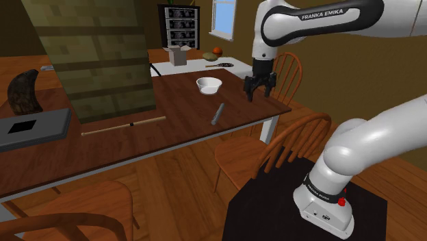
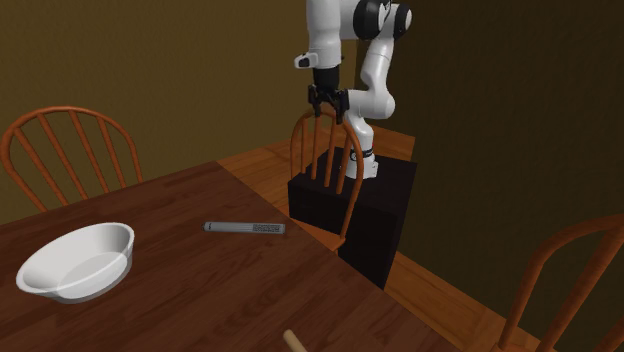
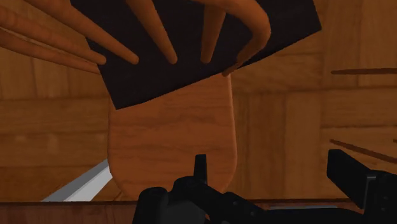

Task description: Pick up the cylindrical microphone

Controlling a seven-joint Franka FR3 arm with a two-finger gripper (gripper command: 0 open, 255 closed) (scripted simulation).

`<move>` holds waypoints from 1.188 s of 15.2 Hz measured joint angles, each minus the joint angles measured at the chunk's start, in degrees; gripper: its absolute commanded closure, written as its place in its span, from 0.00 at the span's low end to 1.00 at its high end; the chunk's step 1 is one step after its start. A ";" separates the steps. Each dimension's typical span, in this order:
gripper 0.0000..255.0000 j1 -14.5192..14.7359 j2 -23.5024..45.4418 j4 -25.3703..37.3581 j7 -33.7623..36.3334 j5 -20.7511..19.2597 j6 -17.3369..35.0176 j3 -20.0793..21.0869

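Jaws are spread apart with nothing between them, so my gripper (image 1: 260, 87) is empty right now. It's hanging up in the air, pointing down. Straight below it in the wrist view is a chair (image 3: 172, 140) seat, with the black stand (image 3: 137, 83) just past the chair's spindles. So as far as I can judge I'm over the chair, beside the table (image 1: 171, 140) edge, not over the tabletop proper.

The mic (image 1: 217, 113) is a slim grey cylinder lying flat on the table, near the edge on my side. In the shoulder view it's down and to the left of the gripper, clearly apart from it. A white bowl (image 1: 209, 85) sits a bit further in on the table, near the mic but not touching it. A long stick (image 1: 123, 126) lies further off towards the shoulder view's left.

Progress-wise, basically nothing's done imo. The mic is untouched, there's no grasp, and I'm not even lined up above it. What's left is pretty much everything: get over the mic, turn the jaws across its width, come down, close, lift. It's round and lying down, so I'd guess it could roll if I nudge one side first.
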 measured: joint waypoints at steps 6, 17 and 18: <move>0.00 -1.67 12.84 3.54 8.88 0.21 9.82 2.19; 0.00 -4.26 36.62 16.98 24.04 -2.50 20.77 2.44; 0.00 -4.39 38.89 18.91 25.33 -2.78 21.15 2.23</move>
